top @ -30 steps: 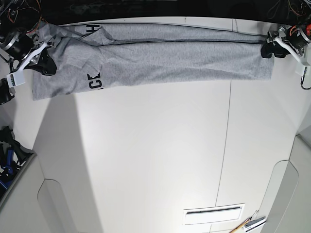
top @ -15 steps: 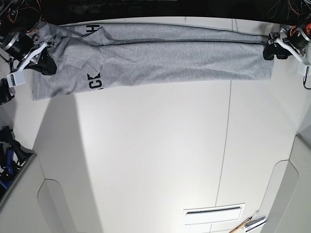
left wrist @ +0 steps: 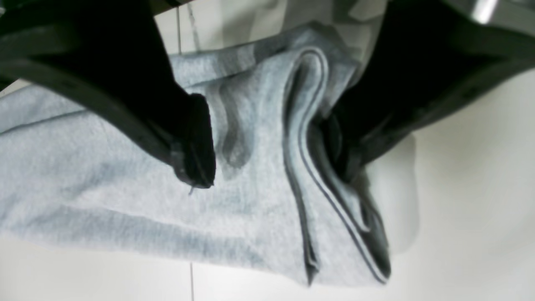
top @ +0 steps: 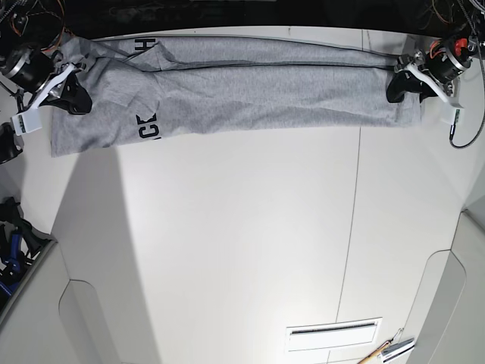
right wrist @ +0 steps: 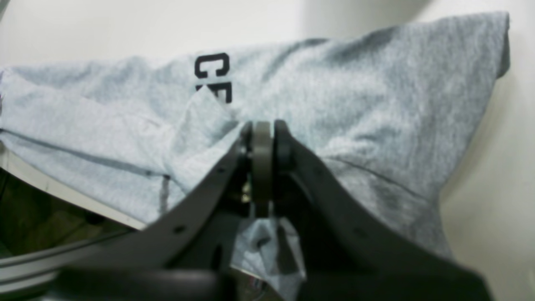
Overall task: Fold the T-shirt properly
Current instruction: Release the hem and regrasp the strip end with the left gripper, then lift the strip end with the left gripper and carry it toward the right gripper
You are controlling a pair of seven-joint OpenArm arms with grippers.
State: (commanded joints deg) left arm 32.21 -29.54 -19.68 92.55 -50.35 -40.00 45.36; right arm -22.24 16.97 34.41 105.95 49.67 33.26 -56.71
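Two letters, "CE", read on my T-shirt [top: 242, 95]. Left gripper [left wrist: 267, 154] gapes over its hem; right gripper [right wrist: 263, 138] pinches it. Table [top: 242, 243] lies bare below.

A robotics lab bench, by the look of it: a bare white worktop [top: 242, 227] made of joined panels, loose coloured wires [top: 30, 19] hanging at the dark back edge, and a robot arm [top: 443, 64] mounted at each far corner.
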